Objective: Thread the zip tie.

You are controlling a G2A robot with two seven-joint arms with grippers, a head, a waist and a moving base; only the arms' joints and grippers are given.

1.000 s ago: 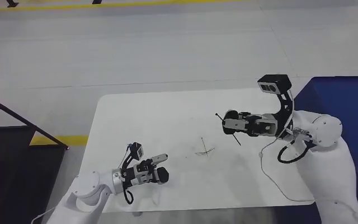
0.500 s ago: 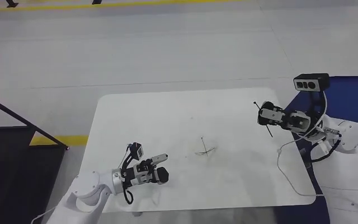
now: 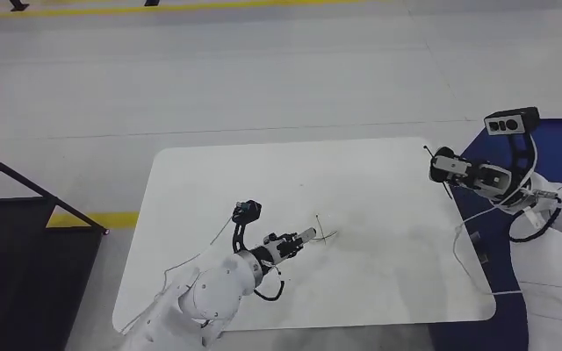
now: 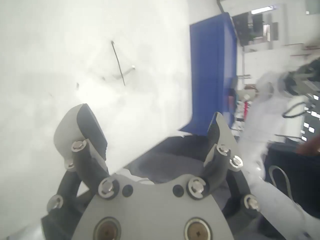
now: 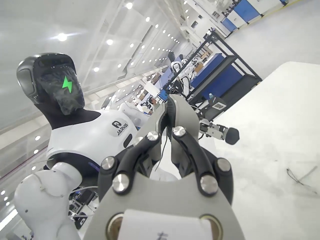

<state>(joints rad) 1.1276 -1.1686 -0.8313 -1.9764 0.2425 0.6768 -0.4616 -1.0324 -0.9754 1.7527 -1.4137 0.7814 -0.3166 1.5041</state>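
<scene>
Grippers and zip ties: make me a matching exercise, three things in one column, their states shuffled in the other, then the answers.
Things:
1. left gripper
2. right gripper
3. loose black zip tie

States:
A. lying on the table
B. shut on a zip tie
C. open, holding nothing

Pairs: 1-C, 2-B, 3-A.

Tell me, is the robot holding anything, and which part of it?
The right gripper pinches a thin black zip tie about midway along its strap, with both ends sticking out. The left gripper is open and holds nothing.
</scene>
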